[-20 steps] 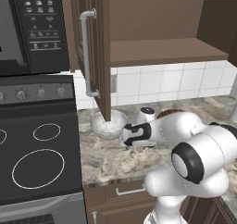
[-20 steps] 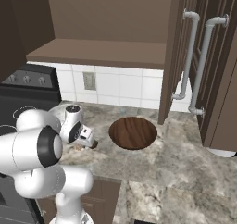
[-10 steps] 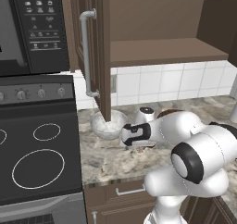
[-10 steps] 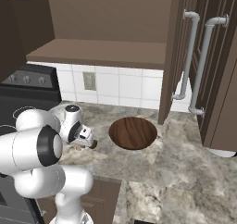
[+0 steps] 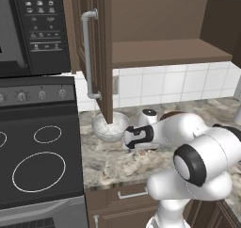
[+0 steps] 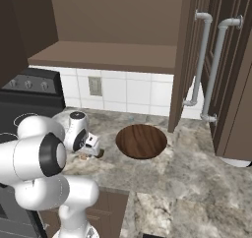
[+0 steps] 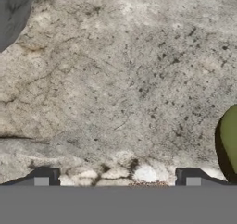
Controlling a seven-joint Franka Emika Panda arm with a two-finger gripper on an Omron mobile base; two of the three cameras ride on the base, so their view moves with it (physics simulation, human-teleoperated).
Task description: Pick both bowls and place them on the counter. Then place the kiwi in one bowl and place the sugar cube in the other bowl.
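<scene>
Both bowls stand on the grey-beige marbled counter (image 6: 206,178). The grey-white marbled bowl (image 5: 109,126) sits near the counter's left end, just right of the black stovetop (image 5: 40,156) and partly behind the lower edge of the open cabinet door (image 5: 99,52); the wide dark wooden bowl (image 6: 141,140) lies further right, below the open cabinet shelf (image 6: 103,57). The arm reaches low over the counter between the two, with its hand close to the stone. The gripper (image 7: 117,177) points down at bare marbled surface, its fingers (image 7: 42,177) spread wide apart with nothing between them — only counter shows in the gap. At the right edge of the hand view a rounded olive-green shape, the kiwi (image 7: 230,137), lies on the counter just beside the right finger, outside the gap. In the right base view a small dark brown lump (image 6: 100,154) shows on the counter right by the hand, between it and the wooden bowl — too small to identify. A corner of the marbled bowl's rim shows at the hand view's upper left.
</scene>
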